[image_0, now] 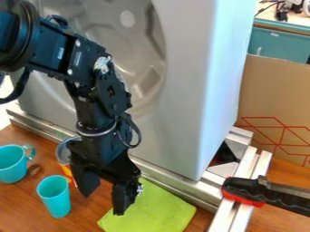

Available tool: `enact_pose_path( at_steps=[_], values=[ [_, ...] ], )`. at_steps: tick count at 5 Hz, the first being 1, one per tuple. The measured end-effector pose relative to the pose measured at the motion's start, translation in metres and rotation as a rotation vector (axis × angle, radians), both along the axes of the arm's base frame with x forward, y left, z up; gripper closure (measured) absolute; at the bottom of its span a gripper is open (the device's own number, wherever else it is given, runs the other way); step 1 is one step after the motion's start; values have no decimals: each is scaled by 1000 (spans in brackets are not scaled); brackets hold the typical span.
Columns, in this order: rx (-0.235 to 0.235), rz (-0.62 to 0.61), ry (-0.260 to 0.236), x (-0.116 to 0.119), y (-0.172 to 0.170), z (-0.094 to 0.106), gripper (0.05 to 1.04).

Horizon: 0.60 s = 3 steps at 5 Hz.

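Observation:
The black gripper [104,199] hangs low over the wooden table at the lower left, its two fingers spread apart with nothing between them. Under and to the right of its right finger lies a flat lime-green cloth [154,210]. A turquoise cup [54,198] stands just left of the left finger. Farther left is a turquoise mug [12,164] with its handle on the right side. Behind the gripper, partly hidden by it, is a clear or grey cup [63,153] with something orange at its lower part.
A large grey washer-like panel [176,113] rises behind the arm, with a metal rail [165,176] along its foot. At the right, a black-and-red clamp handle [242,190] sits across light metal bars [245,171]. A cardboard box [278,104] stands behind them.

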<state>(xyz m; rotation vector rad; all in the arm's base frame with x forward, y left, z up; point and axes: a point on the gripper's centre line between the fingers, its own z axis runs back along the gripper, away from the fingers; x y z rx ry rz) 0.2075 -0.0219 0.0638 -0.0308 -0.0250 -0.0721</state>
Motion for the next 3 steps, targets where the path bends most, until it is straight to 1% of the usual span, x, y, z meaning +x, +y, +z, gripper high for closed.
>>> enact_pose_path(
  at_steps=[1,2,3],
  values=[
    [1,-6,15,-2,0,-3,83],
    [-12,41,-7,-4,32,7,83],
    [23,46,-22,-4,53,8,83]
  ],
)
